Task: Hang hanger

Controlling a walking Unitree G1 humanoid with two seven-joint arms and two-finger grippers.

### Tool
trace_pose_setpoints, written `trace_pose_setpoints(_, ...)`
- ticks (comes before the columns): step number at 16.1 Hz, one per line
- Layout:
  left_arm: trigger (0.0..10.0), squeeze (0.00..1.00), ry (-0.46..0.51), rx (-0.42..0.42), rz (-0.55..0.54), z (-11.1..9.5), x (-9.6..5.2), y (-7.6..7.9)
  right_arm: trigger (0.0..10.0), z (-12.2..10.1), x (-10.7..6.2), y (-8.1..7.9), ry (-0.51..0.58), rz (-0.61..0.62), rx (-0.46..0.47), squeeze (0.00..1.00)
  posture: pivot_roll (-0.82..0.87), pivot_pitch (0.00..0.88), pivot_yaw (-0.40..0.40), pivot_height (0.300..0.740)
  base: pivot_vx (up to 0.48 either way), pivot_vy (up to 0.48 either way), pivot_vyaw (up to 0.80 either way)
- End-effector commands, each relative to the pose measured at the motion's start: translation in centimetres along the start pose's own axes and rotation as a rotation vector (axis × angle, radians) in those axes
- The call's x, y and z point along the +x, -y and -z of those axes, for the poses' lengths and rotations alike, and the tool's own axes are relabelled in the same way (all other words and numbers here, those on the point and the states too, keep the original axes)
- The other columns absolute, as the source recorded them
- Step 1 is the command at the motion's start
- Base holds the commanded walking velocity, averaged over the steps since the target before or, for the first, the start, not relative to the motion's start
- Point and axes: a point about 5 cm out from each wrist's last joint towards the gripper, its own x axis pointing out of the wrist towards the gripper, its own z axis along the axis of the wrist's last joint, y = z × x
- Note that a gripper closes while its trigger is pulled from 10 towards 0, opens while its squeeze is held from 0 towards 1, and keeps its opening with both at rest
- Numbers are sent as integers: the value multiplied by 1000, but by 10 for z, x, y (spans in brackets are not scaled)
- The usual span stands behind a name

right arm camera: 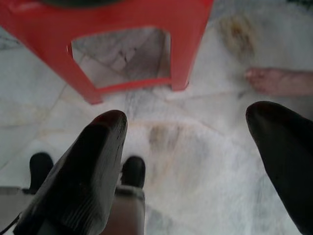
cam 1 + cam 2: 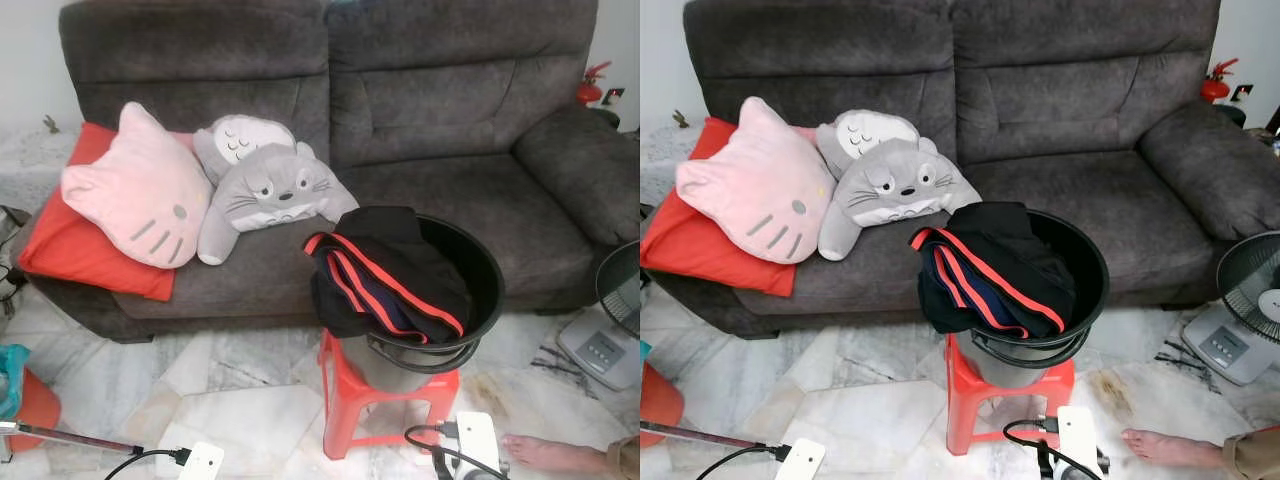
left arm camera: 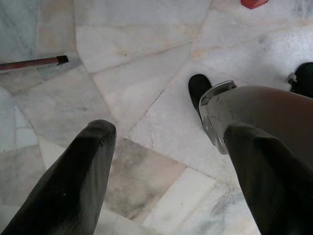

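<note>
- Hanger: no hanger can be made out; if one is present, it may lie under the black garment with red stripes [image 2: 385, 280] heaped in the black bucket [image 2: 480, 265], though this cannot be confirmed.
- Left end effector [image 3: 171, 181]: fingers spread, empty, hanging over the marble floor [image 3: 146, 44].
- Right end effector [image 1: 195, 166]: fingers spread, empty, low beside the red stool [image 1: 122, 29].
- Risk, tipping: the bucket sits on the narrow stool; a sideways pull on the garment would likely topple both.
- Risk, snagging: the grippers' white wrist cameras and their cables hang near the stool's base, and a person's bare foot [image 2: 545, 452] rests near them; a step forward could catch either.
- Room: a grey sofa [image 2: 450, 100] carries a pink cat cushion [image 2: 135, 190], a grey plush [image 2: 270, 195] and a red cushion [image 2: 70, 250]; a fan [image 2: 1245, 300] stands to the right.
</note>
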Motion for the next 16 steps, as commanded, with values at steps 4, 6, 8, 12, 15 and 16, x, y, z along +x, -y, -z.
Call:
trace_pose_setpoints(4, 10000, 0, -11, 23, 5, 3, 0, -1, 10000, -11, -1, 1, 128, 11, -76, 0, 9, 0, 30, 740, 0, 0, 0)
trace_pose_setpoints(6, 10000, 0, -10, 29, 8, 3, 0, -1, 10000, -10, -1, 1, 128, 20, -76, 0, 12, 0, 24, 740, 0, 0, 0)
trace_pose_setpoints(8, 10000, 0, -9, 30, 6, 3, 0, -1, 10000, -11, -2, 1, 146, 28, -64, 0, 7, 0, 26, 740, 0, 0, 0)
trace_pose_setpoints(12, 10000, 0, -10, 44, 7, 2, 0, -2, 10000, -11, -2, 0, 159, 31, -43, 0, -6, 0, 29, 740, 0, 0, 0)
trace_pose_setpoints(15, 10000, 0, -7, 44, 7, 2, 0, -2, 10000, -12, -2, -1, 155, -5, -76, 0, -3, 0, 24, 740, 0, 0, 0)
trace_pose_setpoints(16, 10000, 0, -7, 46, 7, 1, 0, -2, 10000, -12, -2, -2, 147, -25, -76, 0, -9, 0, 25, 740, 0, 0, 0)
